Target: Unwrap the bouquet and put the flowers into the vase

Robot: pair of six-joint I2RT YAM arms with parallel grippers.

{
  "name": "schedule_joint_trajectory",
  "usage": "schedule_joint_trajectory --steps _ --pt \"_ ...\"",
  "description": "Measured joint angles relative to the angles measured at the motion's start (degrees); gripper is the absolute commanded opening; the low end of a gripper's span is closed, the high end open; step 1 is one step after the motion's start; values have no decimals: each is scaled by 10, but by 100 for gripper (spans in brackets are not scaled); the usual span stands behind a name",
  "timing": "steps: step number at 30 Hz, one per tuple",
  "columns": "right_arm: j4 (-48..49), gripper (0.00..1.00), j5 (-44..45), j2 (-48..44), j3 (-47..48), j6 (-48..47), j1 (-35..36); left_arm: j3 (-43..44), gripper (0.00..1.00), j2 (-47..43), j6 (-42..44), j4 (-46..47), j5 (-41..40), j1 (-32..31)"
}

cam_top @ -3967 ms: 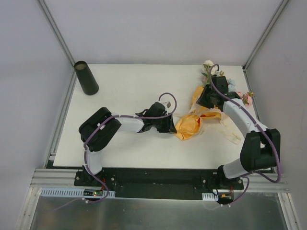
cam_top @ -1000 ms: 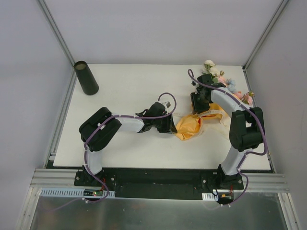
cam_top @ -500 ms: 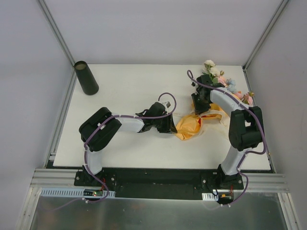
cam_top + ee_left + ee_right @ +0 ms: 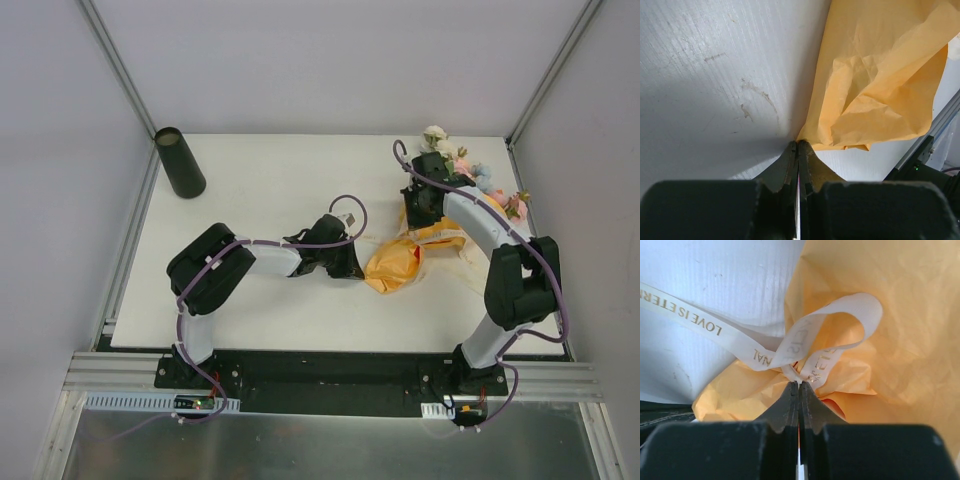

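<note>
Right claw (image 4: 799,385) pinches ribbon (image 4: 710,328); bouquet (image 4: 392,266) lies diagonally, flowers (image 4: 466,168) pointing far-right.

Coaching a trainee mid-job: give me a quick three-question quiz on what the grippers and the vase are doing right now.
1. True or false: the vase stands upright, with no flowers sticking out.
2. The right gripper is shut on: A the ribbon, B a stem, C the vase?
3. Fill in: the left gripper pinches the orange ___.
Key: 1 true; 2 A; 3 paper.
</note>
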Motion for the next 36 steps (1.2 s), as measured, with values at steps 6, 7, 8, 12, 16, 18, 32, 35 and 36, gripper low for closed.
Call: schedule_joint_trajectory --steps 6,7,8,12,16,18,32,35,36 --pt "19 2 -1 -14 -4 21 0 0 0 0 0 1 1 0" --pt "19 9 -3 -14 -5 22 0 0 0 0 0 1 1 0" --pt "19 13 -5 -14 -6 23 0 0 0 0 0 1 1 0" --pt "21 22 -5 -14 -15 14 0 0 0 0 0 1 2 0" --pt "16 26 -5 -14 -22 -2 -1 0 0 0 -1 1 2 0" --pt "17 29 -7 -13 -22 -7 -2 0 0 0 -1 1 2 0" --pt "18 28 -50 26 -21 -26 -8 0 0 0 -1 1 2 0" --pt "18 26 -50 27 -21 -28 -8 0 0 0 -1 1 2 0" --pt "17 26 -49 27 -21 -28 -8 0 0 0 -1 1 2 0"
